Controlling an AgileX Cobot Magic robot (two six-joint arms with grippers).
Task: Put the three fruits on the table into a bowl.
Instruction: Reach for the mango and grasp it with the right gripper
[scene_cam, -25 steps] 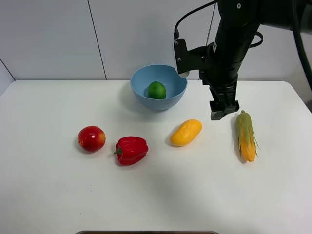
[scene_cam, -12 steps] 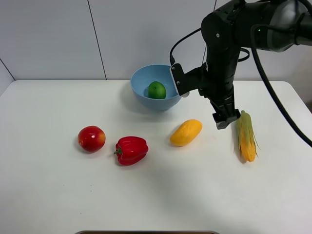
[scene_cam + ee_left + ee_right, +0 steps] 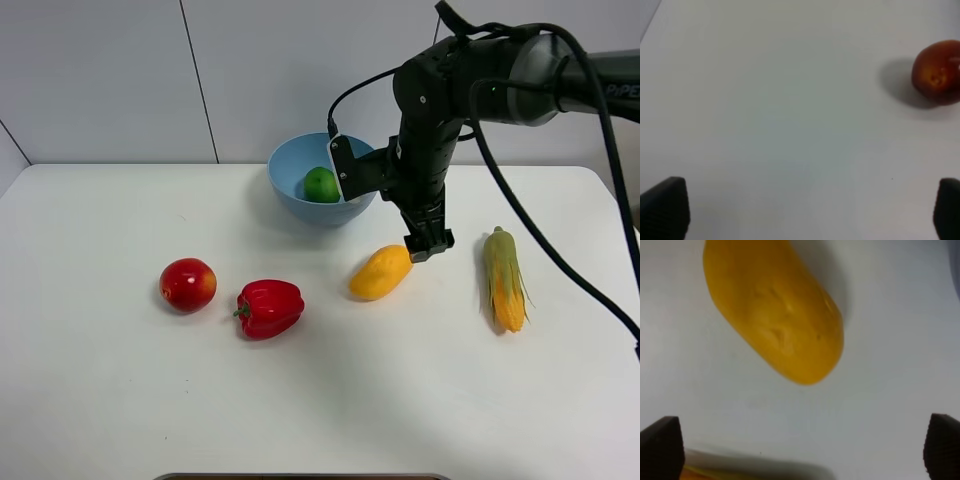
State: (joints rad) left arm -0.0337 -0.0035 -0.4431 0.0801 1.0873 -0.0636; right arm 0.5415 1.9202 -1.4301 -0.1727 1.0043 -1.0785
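I see my right gripper (image 3: pixel 428 248), jaws spread wide and empty, now shifted left from beside the corn (image 3: pixel 504 278) to the upper-right end of the mango (image 3: pixel 381 272).

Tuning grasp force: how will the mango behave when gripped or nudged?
The mango looks smooth and tapered, so it may slip out of a pinch near its ends. Oblong, lying on the table, it would probably pivot or roll if pushed off-centre.
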